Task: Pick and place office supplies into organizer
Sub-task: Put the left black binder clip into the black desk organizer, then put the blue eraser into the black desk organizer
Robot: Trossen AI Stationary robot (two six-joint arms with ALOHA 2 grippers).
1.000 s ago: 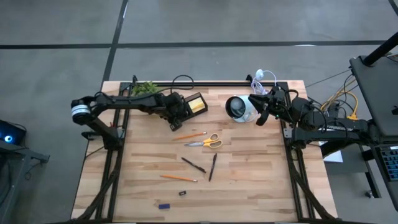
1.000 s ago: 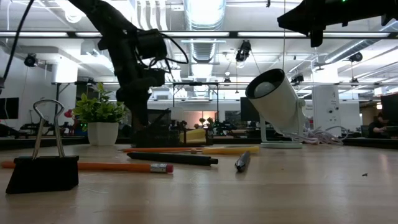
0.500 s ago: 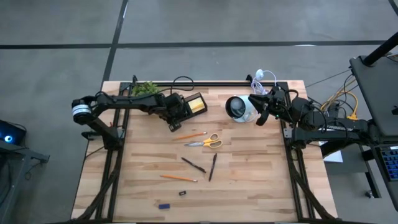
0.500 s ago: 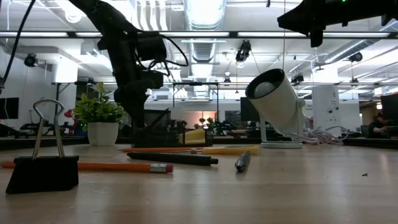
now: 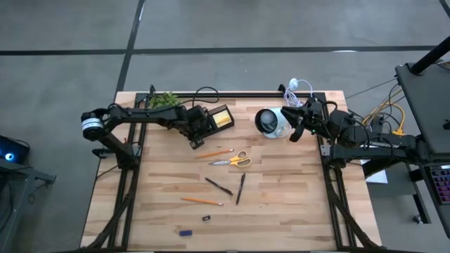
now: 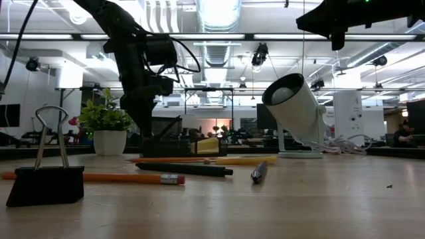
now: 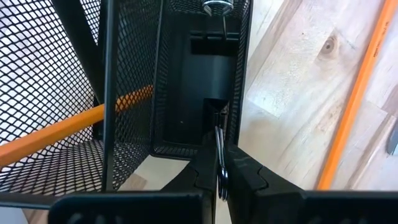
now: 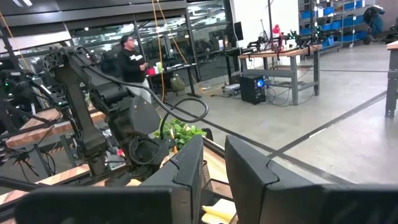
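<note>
The black mesh organizer (image 5: 213, 119) stands at the table's far side, with a yellow sticky-note block (image 5: 223, 119) and an orange pencil (image 7: 68, 127) inside. My left gripper (image 5: 195, 139) is at its near left corner, shut on a black binder clip (image 7: 214, 81) that sits in the narrow end compartment. Pencils (image 5: 214, 152), scissors (image 5: 232, 160), two dark pens (image 5: 219, 186) and small bits (image 5: 185, 232) lie flat on the wood. My right gripper (image 5: 295, 131) waits nearly shut at the far right, next to the white cup-like lamp (image 5: 268, 121). My left gripper pinches the binder clip's wire handle (image 7: 219, 163) between its two fingertips, coming slanting down from above. The clip's black body hangs beyond the fingers inside the organizer's narrow compartment. Whether it rests on the compartment floor, I cannot tell.
A green plant (image 5: 164, 100) stands left of the organizer. A second binder clip (image 6: 46, 179) and an eraser-tipped pencil (image 6: 99, 177) lie near the table's near edge. A white cable (image 5: 295, 87) coils at the far right. Bare wood lies along the near right.
My left gripper has shifted slightly toward the table's left, still shut on the clip at the organizer. Nothing on the table has moved.
</note>
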